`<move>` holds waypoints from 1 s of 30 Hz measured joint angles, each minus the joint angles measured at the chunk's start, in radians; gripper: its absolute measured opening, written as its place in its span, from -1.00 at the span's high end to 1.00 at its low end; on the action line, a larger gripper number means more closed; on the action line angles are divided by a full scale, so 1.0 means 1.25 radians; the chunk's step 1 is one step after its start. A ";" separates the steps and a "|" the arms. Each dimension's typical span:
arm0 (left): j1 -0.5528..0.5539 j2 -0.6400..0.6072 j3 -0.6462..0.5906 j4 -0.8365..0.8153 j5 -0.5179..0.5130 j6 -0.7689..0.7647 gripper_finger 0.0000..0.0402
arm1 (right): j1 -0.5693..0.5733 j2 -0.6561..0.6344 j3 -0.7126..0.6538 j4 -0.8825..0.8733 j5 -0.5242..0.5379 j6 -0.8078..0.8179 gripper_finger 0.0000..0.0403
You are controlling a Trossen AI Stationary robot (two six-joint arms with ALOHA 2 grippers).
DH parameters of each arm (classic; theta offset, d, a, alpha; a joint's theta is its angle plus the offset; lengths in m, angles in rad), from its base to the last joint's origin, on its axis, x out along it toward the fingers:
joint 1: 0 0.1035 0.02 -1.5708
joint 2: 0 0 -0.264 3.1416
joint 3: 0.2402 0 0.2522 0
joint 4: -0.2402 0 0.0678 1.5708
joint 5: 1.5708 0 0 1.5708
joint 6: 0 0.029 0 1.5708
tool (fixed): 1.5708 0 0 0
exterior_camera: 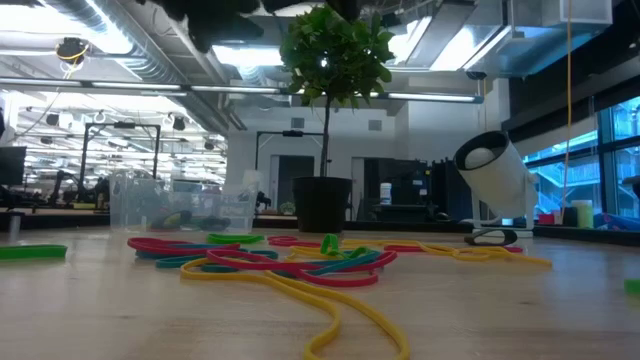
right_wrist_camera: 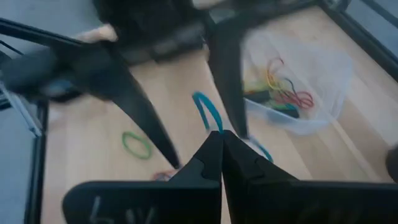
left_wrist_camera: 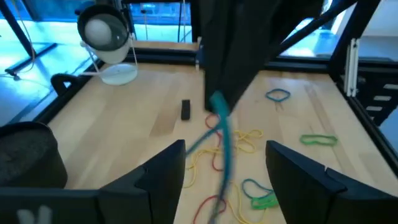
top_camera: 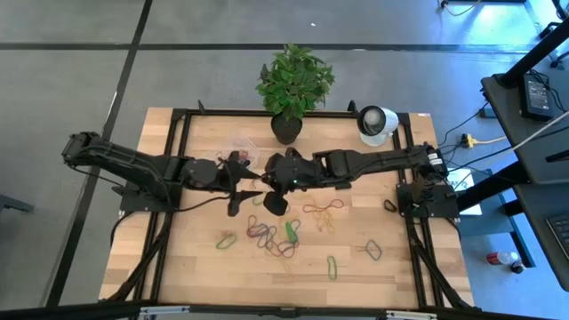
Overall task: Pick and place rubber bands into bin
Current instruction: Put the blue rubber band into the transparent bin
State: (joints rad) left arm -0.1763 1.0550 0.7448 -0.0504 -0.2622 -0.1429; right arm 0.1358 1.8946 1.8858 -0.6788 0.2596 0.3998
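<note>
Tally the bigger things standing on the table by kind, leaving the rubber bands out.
Potted plant: 1
White round camera: 1
Clear bin: 1
Total: 3

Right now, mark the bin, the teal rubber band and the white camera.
bin (right_wrist_camera: 323, 78): right wrist view, on its clear side wall.
teal rubber band (left_wrist_camera: 225, 134): left wrist view, on its hanging middle.
white camera (top_camera: 377, 123): high view, on its round body.
</note>
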 joint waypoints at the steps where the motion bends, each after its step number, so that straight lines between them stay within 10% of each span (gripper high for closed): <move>1: 0.005 0.009 0.000 0.003 0.006 0.000 -0.04 | 0.000 0.000 0.000 0.007 0.000 -0.006 0.99; 12: 0.052 0.032 0.000 -0.018 0.081 0.034 0.93 | -0.001 0.000 0.000 0.012 0.001 -0.009 0.95; 30: 0.161 -0.003 0.000 -0.154 0.089 -0.024 0.99 | -0.015 0.000 -0.001 -0.219 0.002 0.075 0.33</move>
State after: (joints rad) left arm 0.0250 1.0513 0.7444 -0.2424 -0.1505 -0.1726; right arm 0.1168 1.8946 1.8851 -0.9522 0.2619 0.4931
